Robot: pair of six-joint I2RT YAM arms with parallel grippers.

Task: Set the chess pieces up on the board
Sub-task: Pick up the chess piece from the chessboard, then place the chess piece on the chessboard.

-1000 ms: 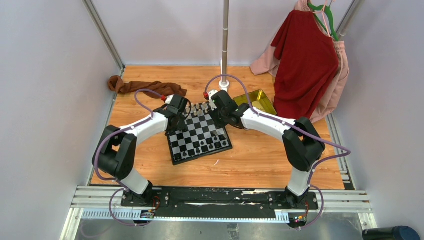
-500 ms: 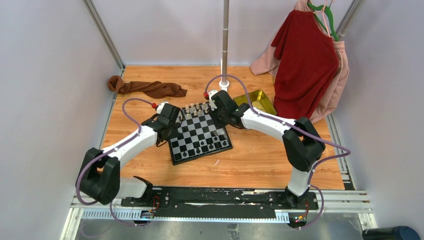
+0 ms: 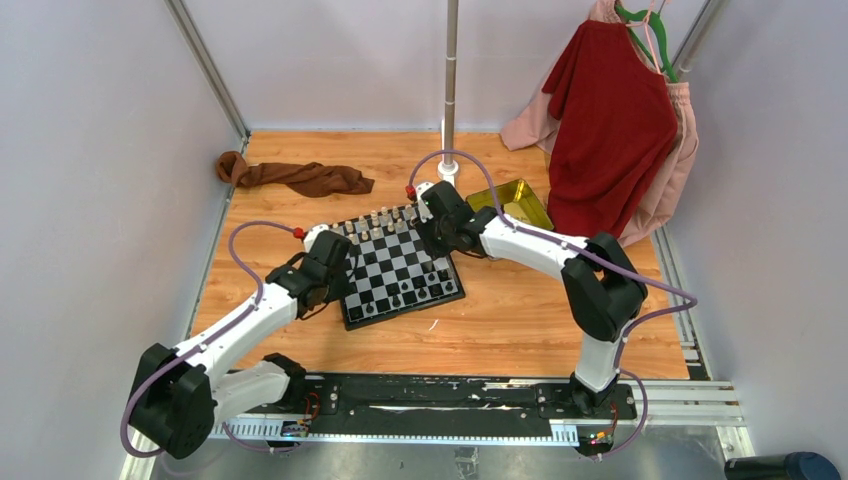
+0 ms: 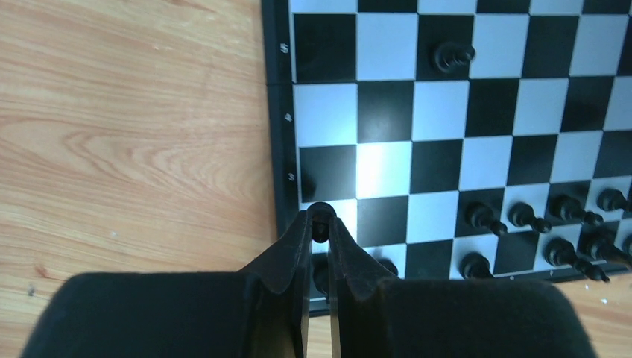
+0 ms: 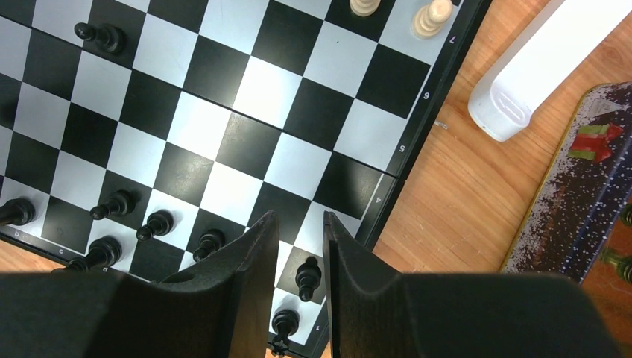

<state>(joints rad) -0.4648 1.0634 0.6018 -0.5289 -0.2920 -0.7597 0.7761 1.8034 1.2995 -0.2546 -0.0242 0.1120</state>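
One board is shown on the worktop; the left gripper, withdrawn from 11 to 9 o'clock of it, is closed on one black pawn, the right gripper held parted, empty, at 2 o'clock.

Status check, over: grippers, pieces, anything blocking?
Left gripper shut on black piece at board edge. Right gripper open, empty, above standing black pieces. Nothing blocking seen.

Plain pale walls enclose a wood-grain surface on three sides. A metal pole stands at its far edge. Red and pink garments hang far right, and a crumpled brown cloth lies far left.
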